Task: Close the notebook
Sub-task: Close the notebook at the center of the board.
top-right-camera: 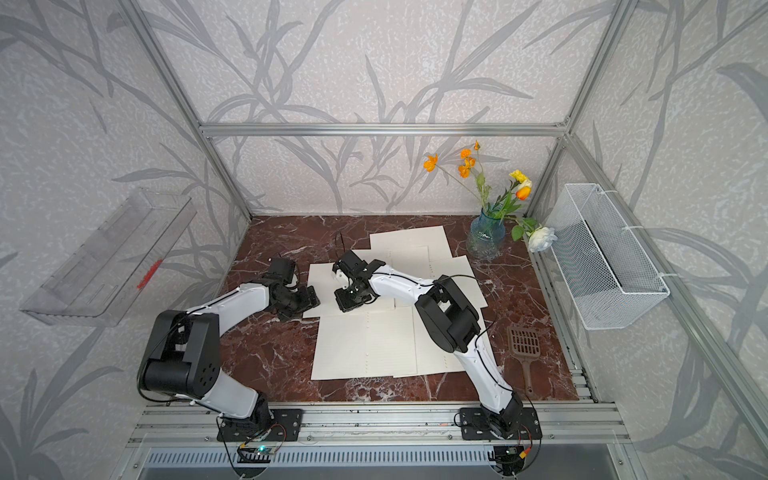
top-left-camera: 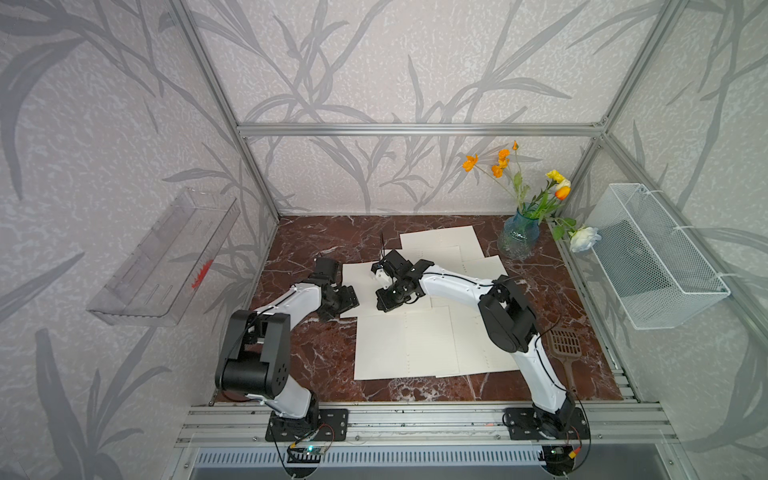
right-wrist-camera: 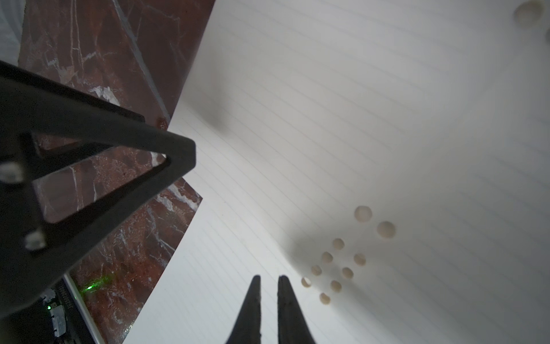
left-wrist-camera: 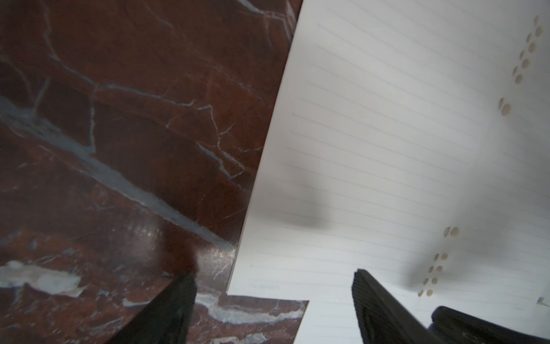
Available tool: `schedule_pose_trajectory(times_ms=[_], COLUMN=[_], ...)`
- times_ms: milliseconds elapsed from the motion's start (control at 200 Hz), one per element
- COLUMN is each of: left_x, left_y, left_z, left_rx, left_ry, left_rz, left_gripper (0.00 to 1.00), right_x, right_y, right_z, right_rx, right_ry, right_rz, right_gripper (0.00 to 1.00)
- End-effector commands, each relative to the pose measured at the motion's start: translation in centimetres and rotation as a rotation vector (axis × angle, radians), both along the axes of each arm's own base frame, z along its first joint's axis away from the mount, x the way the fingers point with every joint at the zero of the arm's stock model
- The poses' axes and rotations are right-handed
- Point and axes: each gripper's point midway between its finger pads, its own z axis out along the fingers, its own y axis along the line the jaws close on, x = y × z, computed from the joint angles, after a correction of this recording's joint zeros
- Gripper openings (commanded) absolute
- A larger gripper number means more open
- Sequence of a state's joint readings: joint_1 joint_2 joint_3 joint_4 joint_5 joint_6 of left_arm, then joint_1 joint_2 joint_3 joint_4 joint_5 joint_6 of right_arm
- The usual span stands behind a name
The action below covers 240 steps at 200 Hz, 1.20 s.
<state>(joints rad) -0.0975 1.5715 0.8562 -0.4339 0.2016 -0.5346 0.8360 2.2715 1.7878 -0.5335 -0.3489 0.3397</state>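
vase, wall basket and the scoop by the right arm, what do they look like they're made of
Vase: looks like blue-tinted glass, see-through with a glossy, textured body. Wall basket: apparently white-coated wire mesh, since the wall shows through its fine grid. Scoop: probably matte brown plastic, moulded in one piece with slots.

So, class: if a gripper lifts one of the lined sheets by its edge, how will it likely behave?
The lined sheet looks thin and flat, so it would probably droop, not stay stiff. Sheets overlap, so a push may drag neighbours. On the polished marble table it likely slides easily.
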Motion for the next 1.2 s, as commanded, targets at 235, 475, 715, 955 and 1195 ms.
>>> schedule_pose_trajectory(times_ms=[235,475,715,955,1195], left_x=[0.0,0.2,1.1,1.4,1.5], left_y=[0.0,-0.1,-0.3,-1.6,-3.2], left_z=[-0.5,-0.7,-1.1,-2.2,-2.0], left_rx=[0.006,0.010,0.002,-0.061,-0.156], left_ry=[0.016,0.019,0.018,0.046,0.024], left_rz=[-0.012,-0.027,-0.046,-0.075,-0.103], left_gripper=[0.83,0.82,0.82,0.79,0.78], right_x=[0.3,0.6,0.1,-0.4,-0.8], right_y=[-0.1,-0.9,-2.4,-3.1,-3.1], right_z=[-1.7,-3.3,-5.1,-5.5,-6.1], right_rx=[-0.054,-0.118,-0.179,-0.180,-0.165], right_ry=[0.016,0.025,0.044,0.055,0.080], right_rz=[0.001,-0.024,-0.052,-0.068,-0.070], right_gripper=[0.14,0.14,0.12,0.12,0.12])
